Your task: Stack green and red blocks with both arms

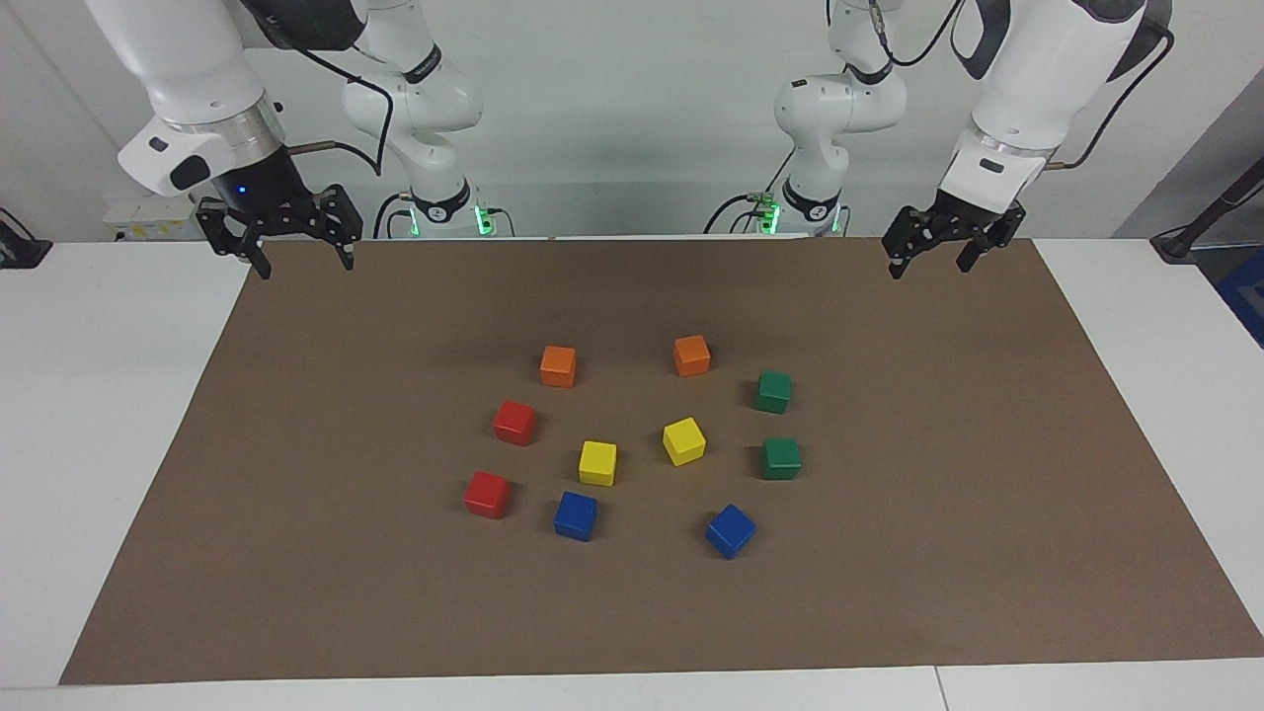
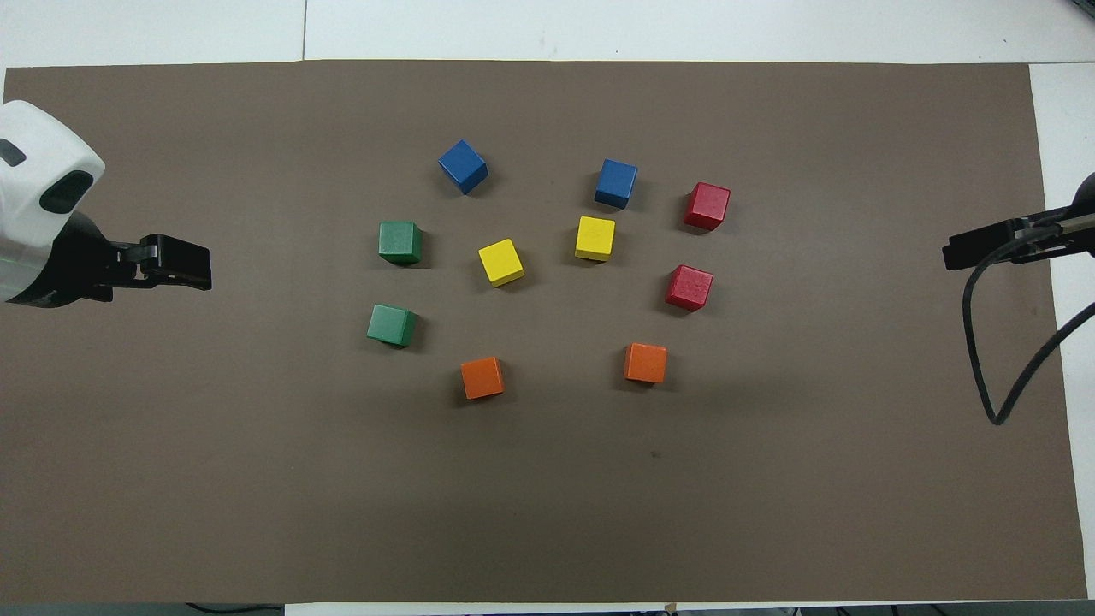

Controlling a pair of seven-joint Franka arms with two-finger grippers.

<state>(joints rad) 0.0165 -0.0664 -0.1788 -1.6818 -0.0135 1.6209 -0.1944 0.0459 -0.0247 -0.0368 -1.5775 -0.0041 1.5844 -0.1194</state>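
We are seeing the two green blocks [image 1: 773, 391] [image 1: 780, 458] lying beside the yellow cubes [image 1: 683, 440] toward the left arm's end, the two red blocks [image 1: 514, 423] [image 1: 487, 494] toward the right arm's end, all apart on the brown mat [image 1: 296, 494]. Well away from the yellow cubes, the left gripper [image 1: 929, 264] and right gripper [image 1: 304, 260] are hovering over the mat's ends, jaws spread, holding nothing.

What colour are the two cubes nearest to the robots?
Orange: one cube and the other; the facing view shows it best.
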